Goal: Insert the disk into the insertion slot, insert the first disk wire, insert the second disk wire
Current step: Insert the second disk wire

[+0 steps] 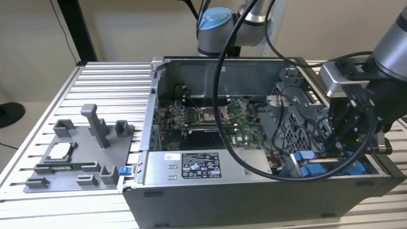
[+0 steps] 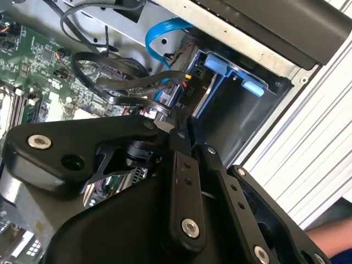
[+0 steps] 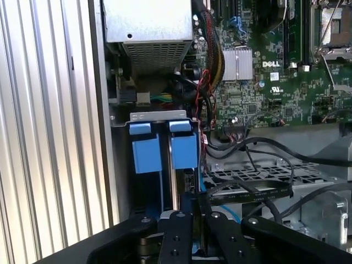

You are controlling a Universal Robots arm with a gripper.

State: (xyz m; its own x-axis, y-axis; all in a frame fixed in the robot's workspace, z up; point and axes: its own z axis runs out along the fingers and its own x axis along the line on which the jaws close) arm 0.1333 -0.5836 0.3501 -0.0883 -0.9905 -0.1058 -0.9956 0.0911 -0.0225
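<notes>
Blue-framed disk (image 3: 177,165) sits upright in its slot inside the open computer case (image 1: 254,200).
Black claw (image 3: 192,212) hovers just above the disk's edge, fingers narrowed around a black wire (image 2: 132,88).

Silver-grey tubular arm (image 1: 394,43), light blue joint cap (image 1: 214,19), black cables looped alongside. Matte black hand (image 2: 181,137) in second wrist view: flat linkage bars, silver screw heads.
</notes>
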